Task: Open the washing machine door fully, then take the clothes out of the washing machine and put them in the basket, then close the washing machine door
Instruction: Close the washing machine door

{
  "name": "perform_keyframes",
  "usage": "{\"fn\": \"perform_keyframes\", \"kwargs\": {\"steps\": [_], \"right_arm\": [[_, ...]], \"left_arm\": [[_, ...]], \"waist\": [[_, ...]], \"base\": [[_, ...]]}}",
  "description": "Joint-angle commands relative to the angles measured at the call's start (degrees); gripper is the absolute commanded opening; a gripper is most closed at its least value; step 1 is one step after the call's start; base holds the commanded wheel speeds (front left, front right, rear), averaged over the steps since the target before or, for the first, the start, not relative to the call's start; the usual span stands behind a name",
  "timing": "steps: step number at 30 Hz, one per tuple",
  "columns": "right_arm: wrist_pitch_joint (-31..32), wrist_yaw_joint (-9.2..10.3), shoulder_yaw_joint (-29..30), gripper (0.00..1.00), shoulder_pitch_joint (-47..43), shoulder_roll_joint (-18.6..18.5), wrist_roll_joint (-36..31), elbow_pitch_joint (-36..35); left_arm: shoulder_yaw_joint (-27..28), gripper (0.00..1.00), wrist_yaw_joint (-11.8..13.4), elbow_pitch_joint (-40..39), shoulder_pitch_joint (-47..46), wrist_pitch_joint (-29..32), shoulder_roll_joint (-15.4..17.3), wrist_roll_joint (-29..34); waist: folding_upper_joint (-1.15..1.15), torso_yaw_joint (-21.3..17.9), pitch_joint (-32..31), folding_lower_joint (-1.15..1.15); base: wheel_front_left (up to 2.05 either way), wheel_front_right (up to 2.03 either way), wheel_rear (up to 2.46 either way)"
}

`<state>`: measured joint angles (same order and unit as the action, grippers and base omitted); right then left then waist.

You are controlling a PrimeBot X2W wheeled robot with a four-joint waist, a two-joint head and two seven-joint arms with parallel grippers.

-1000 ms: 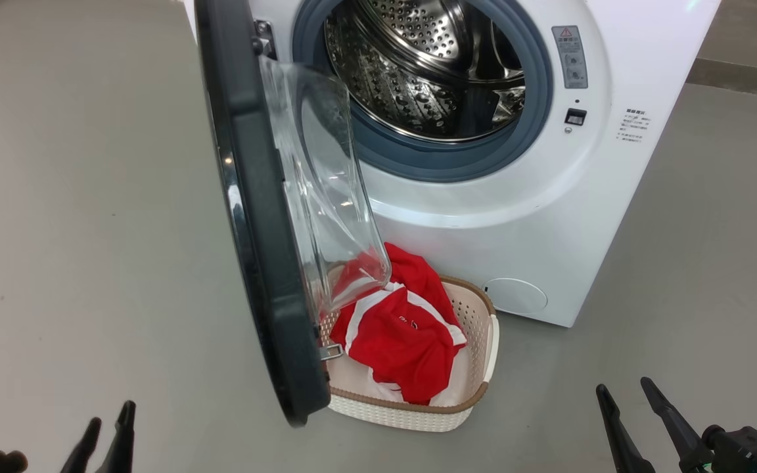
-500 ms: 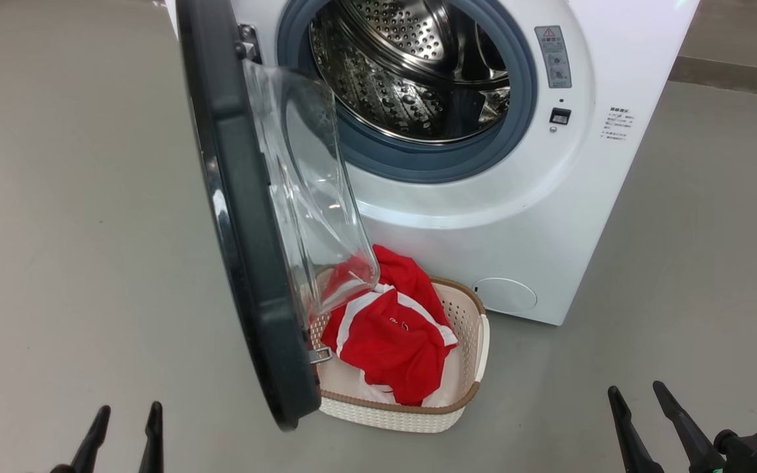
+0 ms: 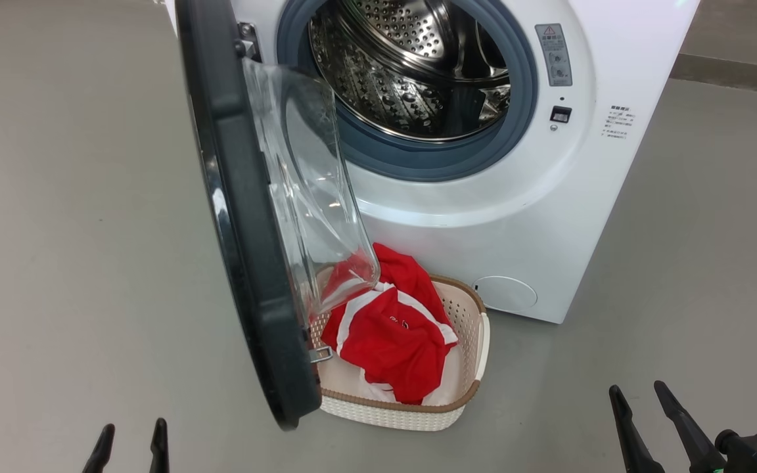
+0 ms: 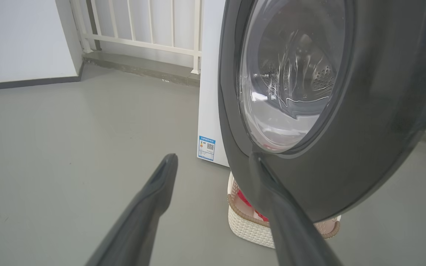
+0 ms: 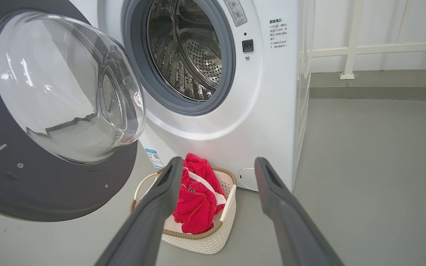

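Left gripper (image 3: pixel 133 441) low at the robot's left, two dark fingers parted, holding nothing, right gripper (image 3: pixel 639 402) low at its right, fingers likewise spread, both pointing forward

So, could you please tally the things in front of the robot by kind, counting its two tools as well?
washing machine: 1
washing machine door: 1
basket: 1
heap of red clothes: 1 (separate pieces cannot be told apart)
tools: 2, the left tool and the right tool
Total: 6
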<state>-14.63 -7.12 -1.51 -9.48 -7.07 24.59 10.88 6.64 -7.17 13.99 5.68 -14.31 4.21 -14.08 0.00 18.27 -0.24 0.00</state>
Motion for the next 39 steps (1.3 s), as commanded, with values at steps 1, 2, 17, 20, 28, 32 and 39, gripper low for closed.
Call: {"fn": "perform_keyframes", "kwargs": {"steps": [1,2,17,20,28,32,39], "right_arm": [[-0.4,-0.36,-1.2,1.0,0.9,-1.0,-0.2,-1.3],[-0.4,-0.36,-1.1,1.0,0.9,-1.0,-0.2,-1.3],[-0.4,-0.36,-1.6,1.0,0.6,-0.6,-0.2,-1.1],[-0.4,-0.36,-1.6,1.0,0.7,-0.6,-0.2,-1.1],[-0.4,-0.36,-2.0,1.0,1.2,-0.4,-0.3,-1.1],[-0.4,-0.36,-2.0,1.0,1.5,-0.5,-0.3,-1.1],[-0.4,-0.36,-1.8,1.0,2.2,-0.6,-0.1,-1.3]], "left_arm": [[2.2,1.0,-0.3,-1.4,-1.5,-0.7,0.3,0.5],[2.3,1.0,-0.3,-1.5,-1.6,-0.7,0.3,0.6],[1.9,0.13,-0.3,-4.1,-3.9,-0.7,0.6,-7.5],[1.7,0.0,-0.3,-4.8,-5.3,-0.7,1.8,-12.3],[-5.3,0.0,-0.3,-5.5,-8.7,-0.7,6.6,-34.9],[-13.0,0.0,-0.3,-7.7,-9.5,-0.6,12.8,-48.9],[-22.8,0.0,-0.3,-13.4,-10.1,-0.4,20.2,-62.7]], "waist": [[0.0,0.0,0.0,0.0],[0.0,0.0,0.0,0.0],[0.0,0.3,-0.5,0.0],[0.0,0.4,-0.4,0.0],[0.0,-0.4,0.2,0.0],[0.0,-1.0,1.0,0.0],[0.0,-2.3,2.6,0.0]], "base": [[0.0,0.0,0.0],[0.0,0.0,0.0],[0.0,0.0,0.0],[0.0,0.0,0.0],[0.0,0.0,0.0],[0.0,0.0,0.0],[0.0,0.0,0.0]]}}
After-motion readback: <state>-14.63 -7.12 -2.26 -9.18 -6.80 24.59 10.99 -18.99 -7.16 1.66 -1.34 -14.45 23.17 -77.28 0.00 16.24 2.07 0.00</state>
